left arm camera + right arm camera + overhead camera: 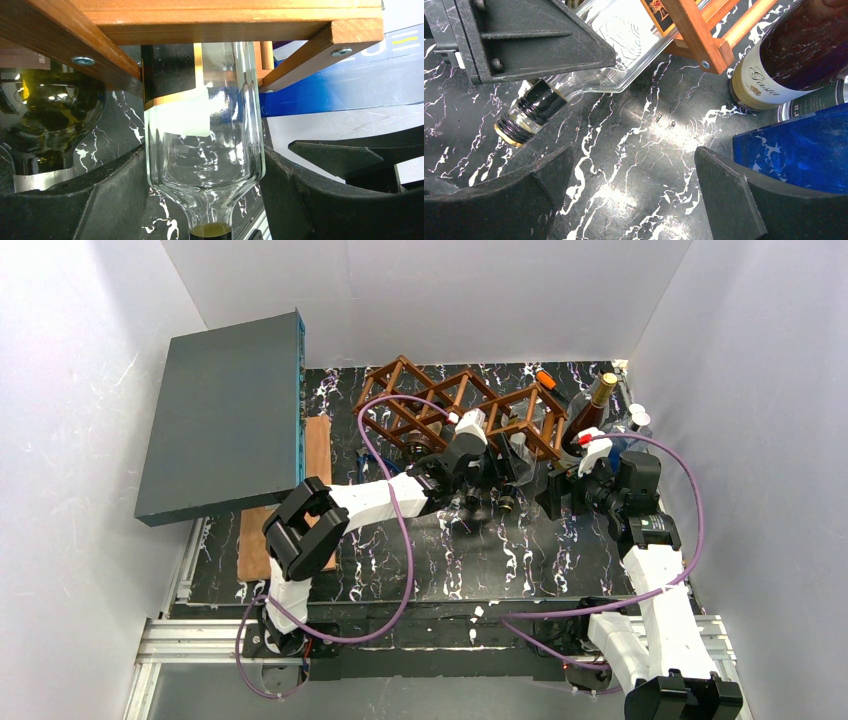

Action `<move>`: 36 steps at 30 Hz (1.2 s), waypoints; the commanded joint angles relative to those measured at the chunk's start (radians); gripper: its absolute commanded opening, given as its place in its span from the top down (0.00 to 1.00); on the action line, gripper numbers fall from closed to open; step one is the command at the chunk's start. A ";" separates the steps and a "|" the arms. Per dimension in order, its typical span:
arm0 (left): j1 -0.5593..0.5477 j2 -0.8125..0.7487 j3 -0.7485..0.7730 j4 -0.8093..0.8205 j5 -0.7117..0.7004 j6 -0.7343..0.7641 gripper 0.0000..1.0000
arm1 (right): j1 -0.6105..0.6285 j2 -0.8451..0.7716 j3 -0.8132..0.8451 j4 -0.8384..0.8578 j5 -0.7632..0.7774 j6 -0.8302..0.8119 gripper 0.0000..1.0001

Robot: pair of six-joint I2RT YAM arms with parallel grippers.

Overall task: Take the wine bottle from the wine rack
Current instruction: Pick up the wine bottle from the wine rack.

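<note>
Glass, judged rigid, slick, breakable and fairly heavy: clear wine bottle [210,145] lies neck-out in wine rack [225,20], shoulder between jaws of left pincer [204,165], which is opening to let go; right pincer [633,155] gapes wide above bench [624,115].

A grey box [225,415] is lying at the far left, partly covering a wooden board [318,450] that is resting on the black marbled table [440,560]. At the far right a dark bottle [590,410] with a cream label is standing upright, with a blue box [794,155] sitting just beside it.
</note>
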 commanded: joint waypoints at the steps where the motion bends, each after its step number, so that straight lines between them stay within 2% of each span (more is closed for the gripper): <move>1: 0.017 -0.018 0.031 -0.022 -0.005 0.008 0.29 | -0.006 -0.015 -0.002 0.036 0.000 -0.007 0.00; 13: 0.032 0.013 0.076 -0.025 0.031 0.011 0.14 | -0.006 -0.018 -0.002 0.035 0.000 -0.006 0.00; 16: 0.037 0.028 0.091 -0.030 0.042 0.008 0.12 | -0.005 -0.018 -0.002 0.035 0.000 -0.006 0.00; 29: 0.045 0.104 0.183 -0.063 0.068 -0.005 0.15 | -0.006 -0.024 -0.001 0.034 0.001 -0.008 0.00; 36: 0.049 0.140 0.216 -0.079 0.077 -0.004 0.22 | -0.005 -0.031 -0.001 0.032 0.008 -0.009 0.00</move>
